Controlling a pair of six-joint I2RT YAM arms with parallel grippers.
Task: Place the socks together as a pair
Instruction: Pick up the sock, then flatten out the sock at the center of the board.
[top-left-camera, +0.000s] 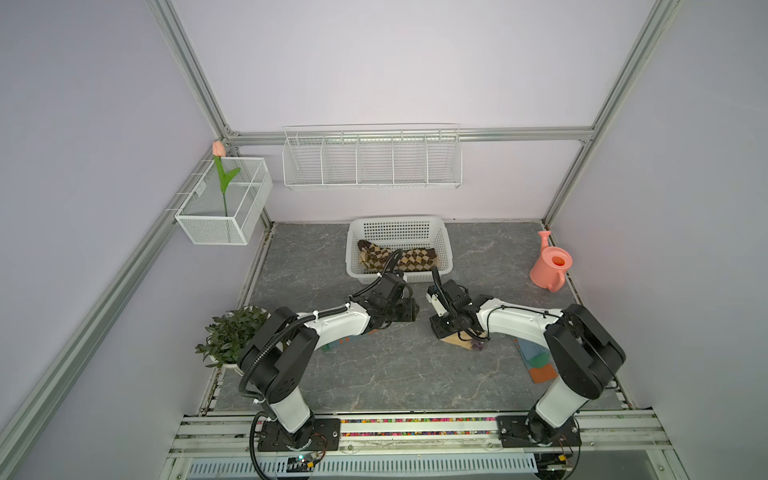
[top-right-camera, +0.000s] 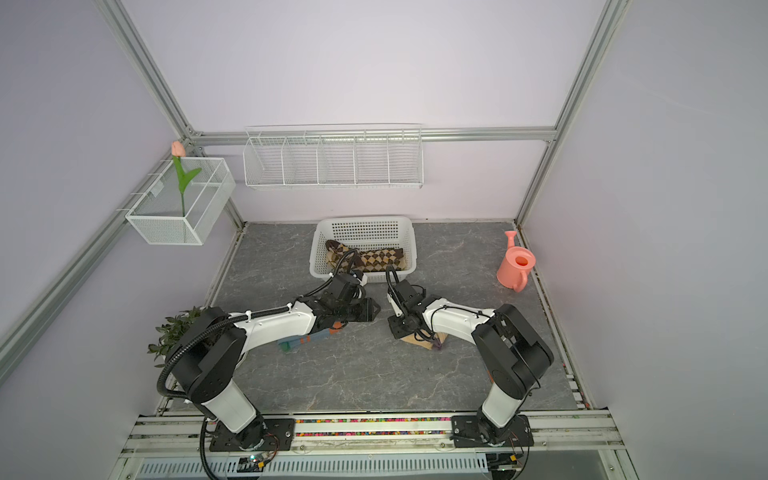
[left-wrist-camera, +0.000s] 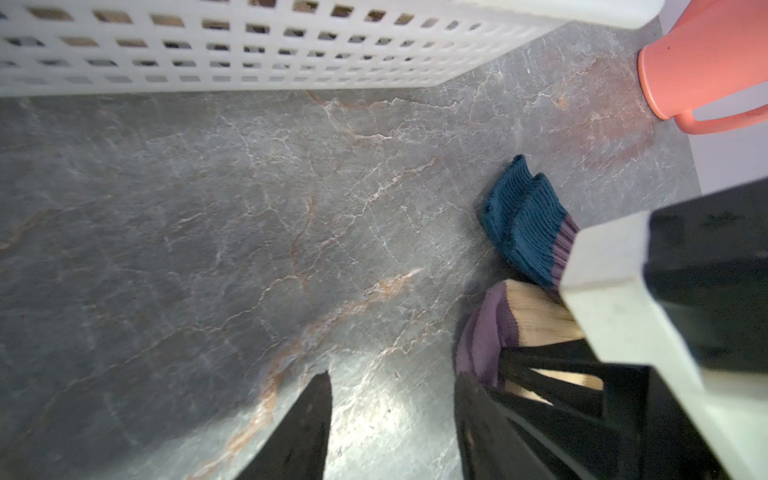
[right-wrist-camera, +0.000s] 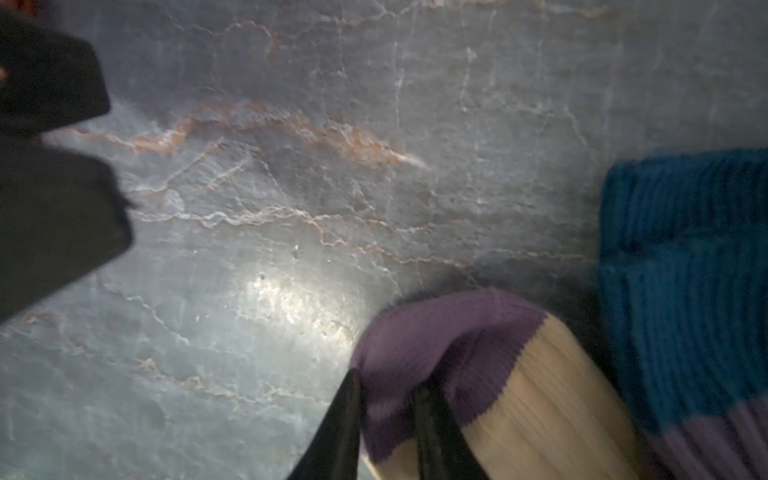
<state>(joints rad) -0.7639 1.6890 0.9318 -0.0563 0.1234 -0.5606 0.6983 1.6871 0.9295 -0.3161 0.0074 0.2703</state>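
A cream sock with a purple toe lies folded on the grey table, its navy cuff beside the toe. My right gripper is closing on the purple toe; in a top view it points down onto this sock. My left gripper hovers open over bare table just left of it, with nothing between its fingers. Two dark brown argyle socks lie in the white basket. A blue-grey sock with an orange cuff lies under the right arm, and a similar sock lies under the left arm.
A pink watering can stands at the back right. A potted plant sits at the left edge. A wire rack hangs on the back wall, and a mesh basket with a tulip hangs on the left wall.
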